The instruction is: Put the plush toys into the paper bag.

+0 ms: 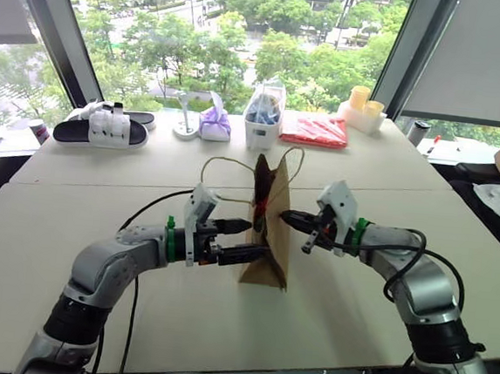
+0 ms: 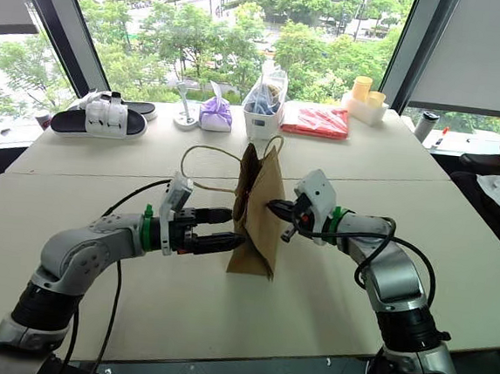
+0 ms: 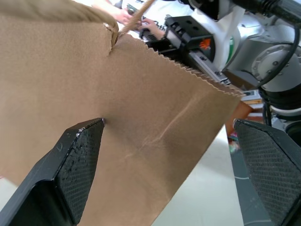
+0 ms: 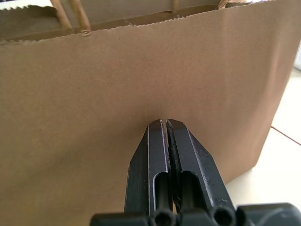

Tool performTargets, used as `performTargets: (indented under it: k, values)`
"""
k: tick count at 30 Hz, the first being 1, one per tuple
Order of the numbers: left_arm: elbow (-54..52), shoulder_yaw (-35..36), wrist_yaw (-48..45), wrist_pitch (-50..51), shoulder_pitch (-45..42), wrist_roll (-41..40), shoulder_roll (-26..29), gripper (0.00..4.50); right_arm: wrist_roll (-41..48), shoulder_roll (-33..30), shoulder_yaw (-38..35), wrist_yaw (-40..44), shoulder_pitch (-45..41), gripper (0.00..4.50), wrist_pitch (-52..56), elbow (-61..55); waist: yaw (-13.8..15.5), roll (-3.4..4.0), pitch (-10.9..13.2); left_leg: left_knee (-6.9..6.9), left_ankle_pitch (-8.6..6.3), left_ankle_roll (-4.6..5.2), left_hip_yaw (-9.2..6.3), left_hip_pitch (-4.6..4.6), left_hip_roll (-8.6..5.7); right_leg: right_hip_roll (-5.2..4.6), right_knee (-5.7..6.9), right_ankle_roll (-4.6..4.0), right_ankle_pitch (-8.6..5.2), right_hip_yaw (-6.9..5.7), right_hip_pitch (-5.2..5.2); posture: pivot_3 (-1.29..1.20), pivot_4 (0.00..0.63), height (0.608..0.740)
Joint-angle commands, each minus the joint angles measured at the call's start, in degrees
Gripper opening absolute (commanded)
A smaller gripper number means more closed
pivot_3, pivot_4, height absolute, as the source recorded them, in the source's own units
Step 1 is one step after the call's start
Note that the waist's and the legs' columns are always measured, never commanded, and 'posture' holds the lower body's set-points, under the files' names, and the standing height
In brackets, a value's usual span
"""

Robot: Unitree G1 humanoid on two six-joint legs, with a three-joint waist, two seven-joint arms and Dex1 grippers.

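The brown kraft paper bag (image 1: 270, 232) stands upright mid-tabletop (image 1: 102, 174). The left gripper (image 1: 243, 242) has its fingers spread at one wall; the right gripper (image 1: 286, 216), fingers pressed together, touches the opposite wall.

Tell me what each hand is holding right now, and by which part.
Nothing is held. The left hand is open with the paper bag between its fingers. The right hand is shut empty, its tips against the bag's other side wall.

Count: 1 paper bag (image 1: 270, 232), 2 grippers (left gripper (image 1: 243, 241), right gripper (image 1: 288, 217)), 1 pair of sandals (image 1: 104, 127), 1 purple pouch (image 1: 214, 123), 1 clear plastic bag (image 1: 265, 109), 1 red packet (image 1: 315, 129), 2 yellow cups (image 1: 366, 103).
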Motion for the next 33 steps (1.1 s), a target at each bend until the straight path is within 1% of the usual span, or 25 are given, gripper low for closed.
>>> performTargets:
  k: [1,4,8,14,19,22,27,33]
  values:
    - [-4.2,-1.2,0.0,0.4,-1.3,-0.3,-0.5,4.5,0.6,0.9,1.7,0.3,-1.0,0.07,-0.1,-1.8,0.0,0.0,0.0,0.0,0.0,0.0,0.0,0.0,0.0,0.0,0.01,0.0,0.0,0.0,-0.01,0.0,0.15,0.74]
    - [-5.2,-2.1,2.3,0.9,-1.5,0.6,-1.4,4.5,0.4,1.1,2.9,0.0,-0.5,0.07,0.3,-2.5,0.0,0.0,0.0,0.0,0.0,0.0,0.0,0.0,0.0,0.0,0.01,0.0,0.0,0.01,-0.01,0.0,0.15,0.74]
    - [-5.9,-3.4,6.8,0.0,-1.2,5.0,-1.9,4.5,0.3,1.0,3.4,-0.6,0.2,0.07,0.6,-3.4,0.0,0.0,0.0,0.01,0.0,0.0,0.0,0.0,0.0,0.0,0.01,0.0,0.0,0.0,0.0,0.0,0.15,0.74]
    - [-8.4,-2.3,13.2,0.7,0.2,8.3,-2.1,4.5,0.3,0.7,3.2,-2.0,0.9,0.07,2.0,-5.4,0.1,0.0,0.0,0.0,0.0,0.0,-0.01,0.0,0.0,0.0,0.01,0.0,0.0,0.0,0.0,0.0,0.15,0.74]
    - [-12.5,-1.4,19.6,2.7,1.8,10.4,-2.2,4.5,1.4,1.6,2.6,-4.0,1.1,0.07,4.8,-8.3,0.1,0.0,0.0,0.0,0.0,-0.01,-0.01,0.0,0.0,0.0,0.01,0.0,0.0,0.01,0.0,0.0,0.15,0.74]
    - [-15.7,-1.0,22.7,5.1,2.8,9.8,-2.7,4.5,1.6,1.7,2.6,-4.6,1.3,0.07,5.7,-9.1,0.1,0.0,0.0,0.0,0.0,0.0,-0.02,0.0,0.0,0.0,0.02,0.0,0.0,0.01,0.0,0.0,0.15,0.74]
    - [-17.6,0.3,25.3,8.2,3.7,8.2,-4.0,4.5,1.7,1.5,2.9,-5.0,1.5,0.07,6.3,-9.6,0.1,0.0,0.0,0.01,0.0,-0.01,-0.02,0.0,-0.01,0.0,0.01,0.0,0.0,0.0,0.01,0.0,0.15,0.74]
    - [-19.2,2.3,31.7,13.6,3.3,7.0,-7.8,4.5,1.4,1.1,3.2,-5.3,1.2,0.07,6.3,-9.1,0.1,0.0,0.0,0.02,0.0,0.0,-0.01,0.0,-0.01,0.0,0.01,0.01,0.0,0.0,0.01,0.0,0.15,0.74]
